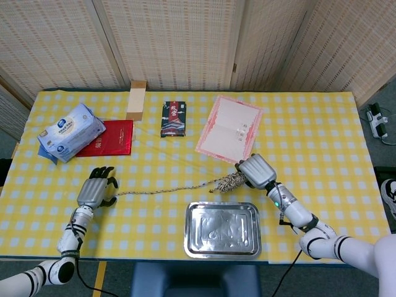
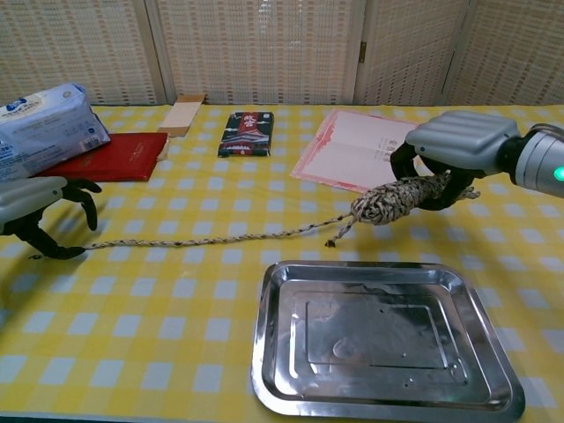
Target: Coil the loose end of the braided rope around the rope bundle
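Observation:
The braided rope bundle (image 1: 231, 182) (image 2: 390, 198) is held just above the yellow checked cloth by my right hand (image 1: 257, 171) (image 2: 456, 153), whose fingers curl around its right end. The loose end (image 1: 162, 190) (image 2: 204, 239) trails left across the table in a nearly straight line. My left hand (image 1: 97, 191) (image 2: 40, 211) arches over the rope's far tip (image 2: 40, 256). Its thumb tip is down beside the rope and the other fingers hang apart above it. No closed grip on the rope shows.
A steel tray (image 1: 223, 246) (image 2: 286, 352) lies at the front edge, just below the bundle. Behind the rope are a tissue pack (image 1: 70, 131) (image 2: 44, 123), red booklet (image 1: 108, 137), dark box (image 1: 173, 118), pink paper (image 1: 230, 129) and wooden block (image 1: 136, 99).

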